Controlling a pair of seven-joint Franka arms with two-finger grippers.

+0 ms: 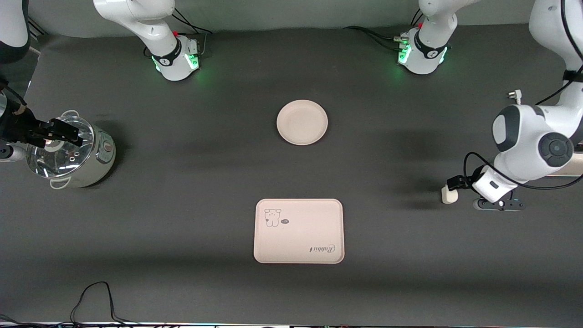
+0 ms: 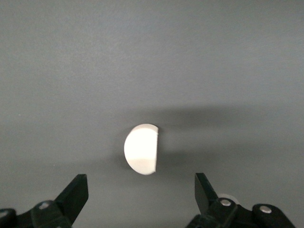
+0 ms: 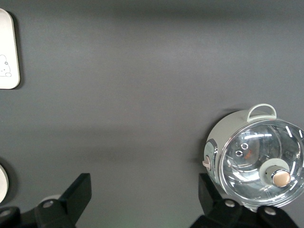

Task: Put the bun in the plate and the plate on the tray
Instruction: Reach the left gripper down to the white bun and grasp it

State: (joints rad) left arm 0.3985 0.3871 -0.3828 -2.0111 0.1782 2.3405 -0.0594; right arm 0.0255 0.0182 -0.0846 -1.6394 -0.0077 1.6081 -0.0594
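Observation:
The bun (image 1: 449, 195) (image 2: 141, 149), a small off-white half-round lump, lies on the dark table toward the left arm's end. My left gripper (image 1: 460, 183) (image 2: 140, 185) hangs low over the table right beside it, open, with the bun just ahead of the fingertips and not between them. The round cream plate (image 1: 302, 122) sits bare in the middle of the table. The cream-pink tray (image 1: 299, 231) with the animal drawing lies nearer to the front camera than the plate. My right gripper (image 1: 63, 133) (image 3: 143, 185) waits open and holding nothing over a pot.
A small white pot with a glass lid (image 1: 70, 152) (image 3: 256, 159) stands at the right arm's end of the table. A black cable (image 1: 93, 300) loops at the table edge nearest the front camera. A corner of the tray (image 3: 7, 52) shows in the right wrist view.

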